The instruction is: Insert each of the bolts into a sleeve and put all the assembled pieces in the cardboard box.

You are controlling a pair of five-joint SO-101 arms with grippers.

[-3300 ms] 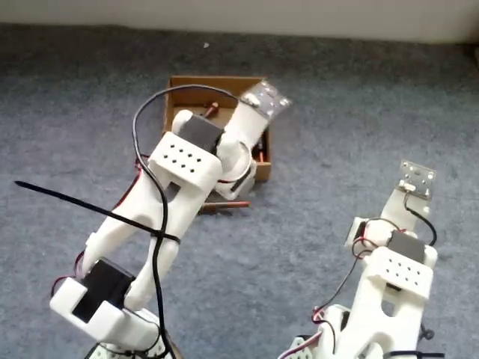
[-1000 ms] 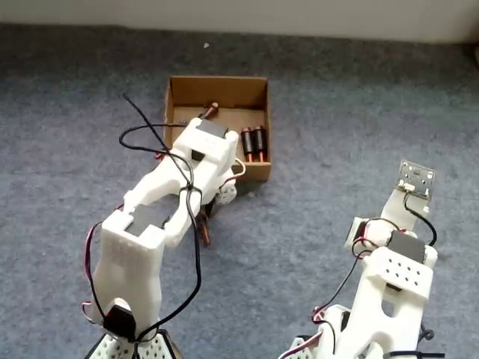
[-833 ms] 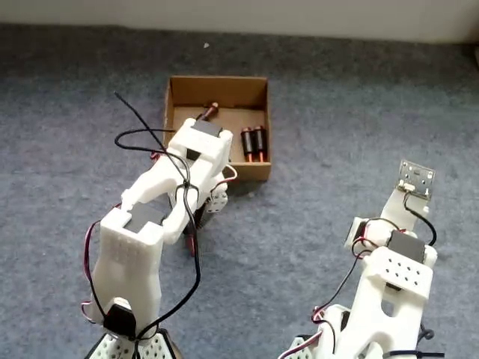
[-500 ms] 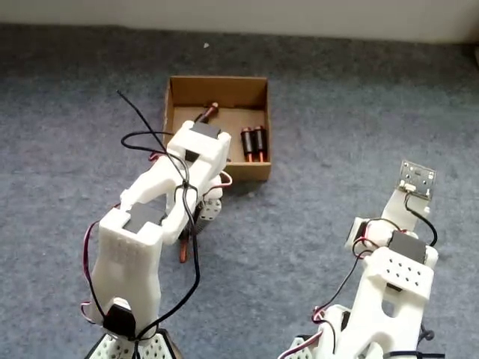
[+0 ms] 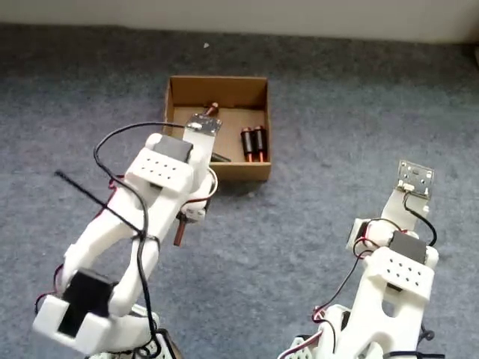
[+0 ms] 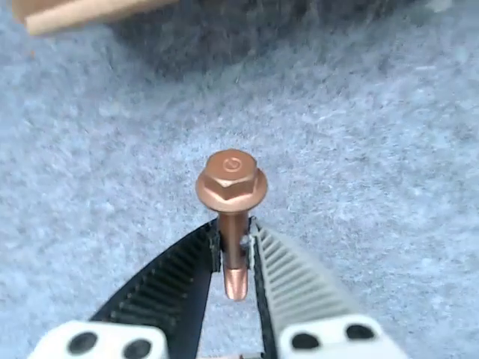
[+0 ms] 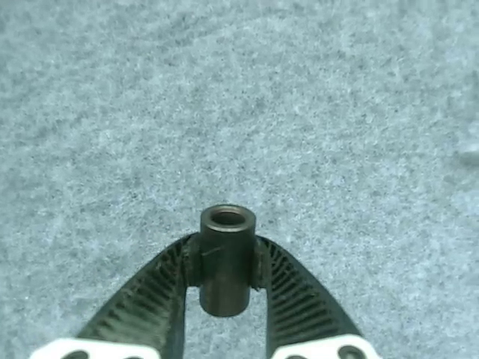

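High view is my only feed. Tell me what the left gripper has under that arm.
Observer: The left gripper is shut on a copper bolt, pinched by the shank, with the hex head clear of the grip.
Operator: Report the right gripper.
Observer: The right gripper clamps a dark sleeve across its sides.
Operator: Check the sleeve's bore.
Observer: The end pointing away from the gripper is open, and there is no bolt in it.
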